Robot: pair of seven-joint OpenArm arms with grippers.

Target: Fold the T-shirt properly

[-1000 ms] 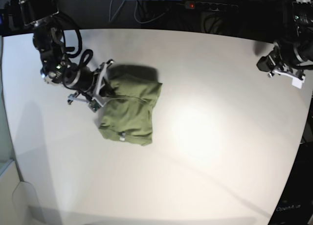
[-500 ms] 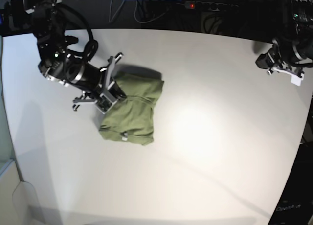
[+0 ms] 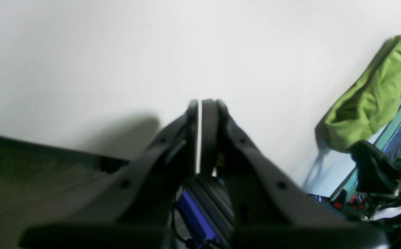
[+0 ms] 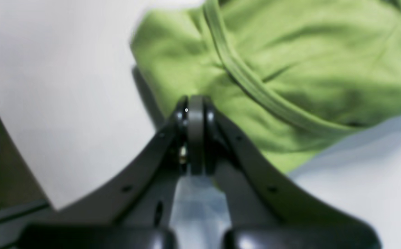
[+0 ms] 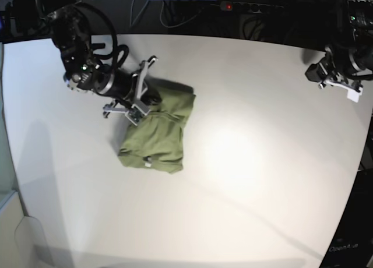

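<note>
T-shirt point(image 5: 156, 133) lies bunched into a rough rectangle on the white worktop point(image 5: 250, 163), left of centre in the base view. Small white tag point(image 5: 147, 161) shows near its front edge. Fabric is wrinkled, with a ribbed seam running diagonally across it in the right wrist view.

Right claw point(image 5: 147, 99) sits at the shirt's far-left corner, arm angled in from the back left. Right wrist view: jaws pressed together, nothing pinched between them (tips sit right over the green cloth, but I can't tell if they touch it).

Left claw point(image 3: 203, 105) is well apart from the shirt, over the far right edge of the worktop. Jaws are all but closed, only a thin sliver of light between them, holding nothing. In the left wrist view the shirt point(image 3: 373, 100) shows as a green heap off to the right (blurry there).
</note>
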